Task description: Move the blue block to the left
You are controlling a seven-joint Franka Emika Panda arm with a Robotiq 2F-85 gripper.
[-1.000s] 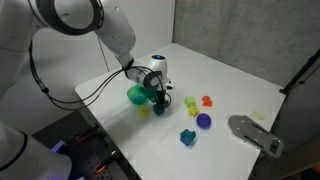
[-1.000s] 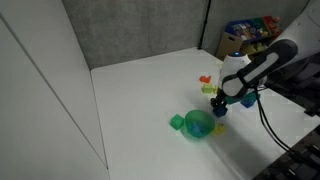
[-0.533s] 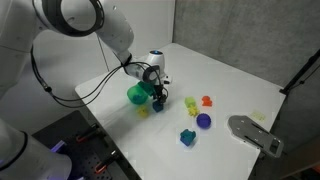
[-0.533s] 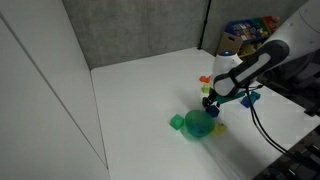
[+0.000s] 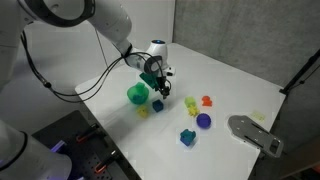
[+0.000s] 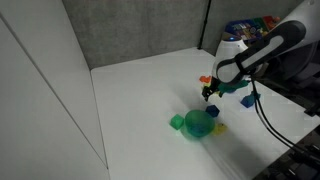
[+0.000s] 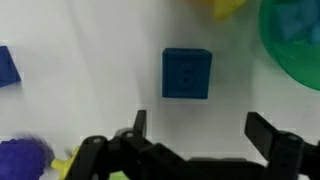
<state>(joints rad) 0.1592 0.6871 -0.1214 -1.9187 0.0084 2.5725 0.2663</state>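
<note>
The blue block (image 7: 186, 73) lies flat on the white table, free of the gripper, just beyond the fingertips in the wrist view. In both exterior views it sits beside the green bowl (image 5: 137, 95), below the gripper: block (image 5: 157, 104), block (image 6: 212, 112). My gripper (image 7: 200, 128) is open, its two dark fingers (image 7: 262, 130) spread wide with nothing between them. It hangs a little above the block in both exterior views, gripper (image 5: 155, 86) and gripper (image 6: 208, 93).
Small toys lie around: a yellow piece (image 5: 142, 110), a yellow-green piece (image 5: 190, 103), an orange piece (image 5: 207, 100), a purple ball (image 5: 204, 120) and a teal-blue piece (image 5: 187, 137). A green cube (image 6: 177, 122) sits by the bowl (image 6: 199, 123). A grey device (image 5: 255, 133) lies at the table edge.
The gripper has opened and let go of the blue block, then risen above it. The block now rests on the table next to the bowl.
</note>
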